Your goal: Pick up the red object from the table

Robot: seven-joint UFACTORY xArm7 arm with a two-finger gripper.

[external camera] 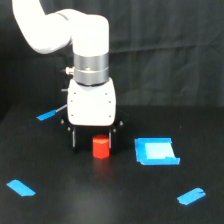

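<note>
Although the white arm hides much of its own lower part, the end effector (pixel 93 140) is seen low over the black surface (pixel 75 200), with two dark fingers reaching down, one on each side of the red block (pixel 101 147). The block stands upright on the surface, near the middle of the exterior view, and it appears to lie between the fingers, or perhaps slightly in front of them; this cannot be decided from one view. The fingers are not yet pressed on the block but are spread apart from it, with a clear gap on the exterior view's left of the block. The block is judged to be light and stiff, probably of plastic or wood, so it should not be deformed by a firm hold. Its sides look smooth, therefore some slipping is possible if it is taken too near the top. It is best held at the middle of its height, on two opposite sides. A blue square piece (pixel 156 151) lies on the exterior view's right of the block, apart from it, and blue tape strips (pixel 21 187) are scattered on the surface.
</note>
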